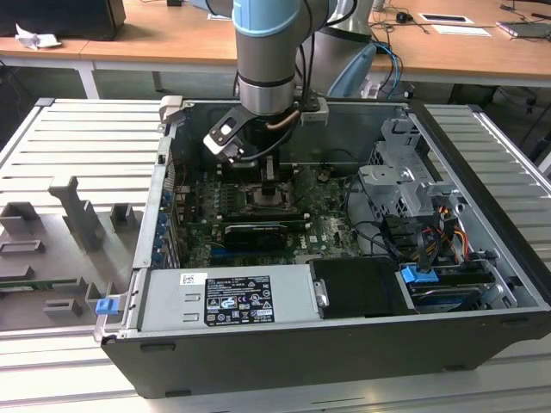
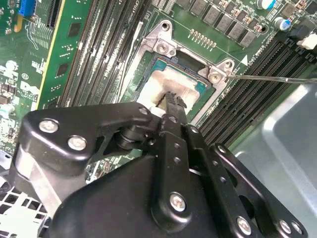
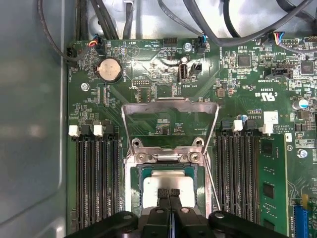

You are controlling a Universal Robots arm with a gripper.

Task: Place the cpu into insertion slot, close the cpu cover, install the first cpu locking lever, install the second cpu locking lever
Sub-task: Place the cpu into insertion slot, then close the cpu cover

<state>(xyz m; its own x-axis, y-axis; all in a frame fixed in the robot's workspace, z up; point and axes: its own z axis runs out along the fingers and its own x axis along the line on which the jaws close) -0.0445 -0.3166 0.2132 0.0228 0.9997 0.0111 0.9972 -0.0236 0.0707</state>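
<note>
Where the arm stands: the grey and pale-blue robot arm (image 1: pixel 267 60) is upright over a dark grey open computer case (image 1: pixel 301 366), which lies on a pale slatted metal table (image 1: pixel 77 138).
Tool: the black two-fingered gripper (image 3: pixel 169 192) points down at the processor socket in the middle of the green motherboard (image 3: pixel 148 79); it shows too in the exterior view (image 1: pixel 271 185) and the second wrist view (image 2: pixel 173 98).
Grip: narrow, the ribbed tips side by side with a small gap, nothing clamped between them.
Chip: the cpu (image 3: pixel 167 181), a small flat square with a dull silver-beige metal face, lies level in the socket directly under the fingertips (image 2: pixel 171 82); I cannot tell whether the tips press on it or hang just over it.
Lid: the cpu cover (image 3: pixel 171 104), a thin silvery metal frame plate with a square window, is swung up off the socket on its hinge side, so the chip lies uncovered.
Lever: a thin steel wire lever (image 2: pixel 277 78) juts out from a corner of the socket over the black memory slots (image 2: pixel 237 104).
Nearby: a round silver coin cell (image 3: pixel 110 70) sits on the board beyond the raised lid; a grey metal power supply box (image 1: pixel 164 301) lies along one wall of the case.
</note>
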